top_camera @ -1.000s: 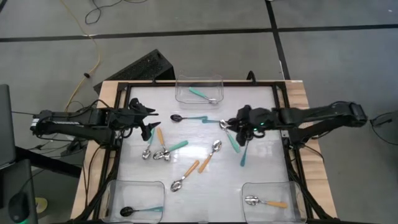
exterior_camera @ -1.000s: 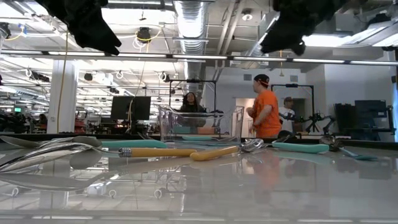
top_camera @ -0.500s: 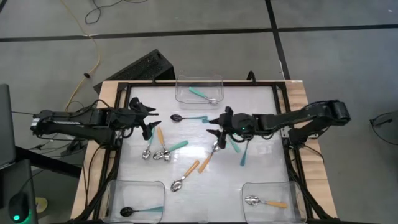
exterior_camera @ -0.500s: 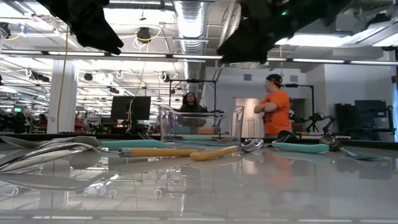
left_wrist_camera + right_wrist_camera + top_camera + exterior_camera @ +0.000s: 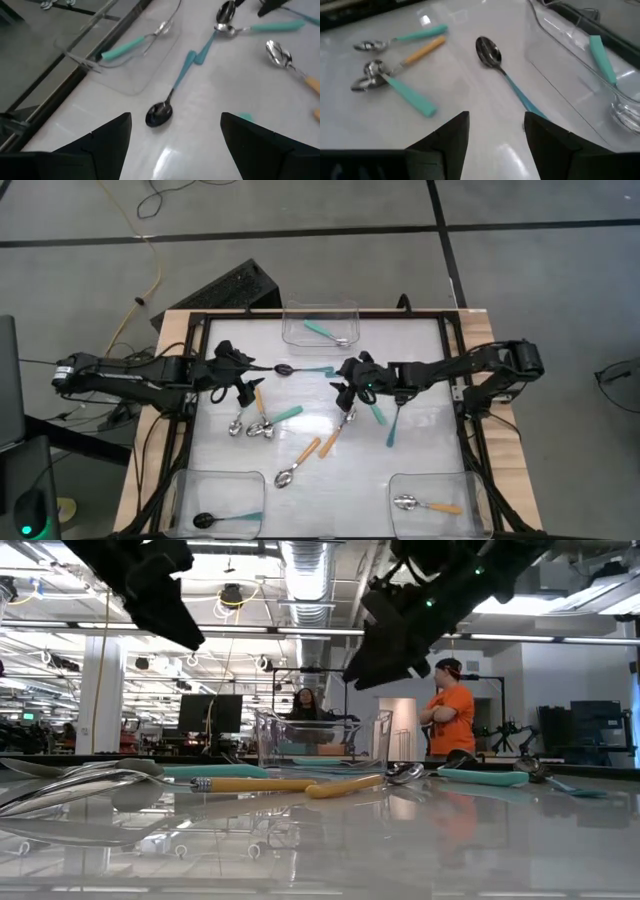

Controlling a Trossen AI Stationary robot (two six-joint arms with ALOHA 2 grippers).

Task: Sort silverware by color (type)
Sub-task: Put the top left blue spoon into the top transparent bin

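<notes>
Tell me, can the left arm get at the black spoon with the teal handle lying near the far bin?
Probably yes. The left gripper is open right before the black spoon, which lies with its handle's end close against another teal handle; nothing stands between.

- A large open robotics lab or industrial workspace is showing beyond the surface (image 5: 330, 840).
- Exposed metal ducts (image 5: 305, 565) and pipes are running across the high ceiling above the surface, with strip lights glowing among them.
- Behind the surface, a person in an orange shirt (image 5: 451, 722) is standing near a dark equipment rig (image 5: 585, 735); another person (image 5: 303, 705) is sitting farther back by a dark monitor (image 5: 210, 712).
- Around the surface, a grey concrete floor (image 5: 300, 210) is lying bare, with a yellow cable (image 5: 150, 270) and black cords trailing across it.
</notes>
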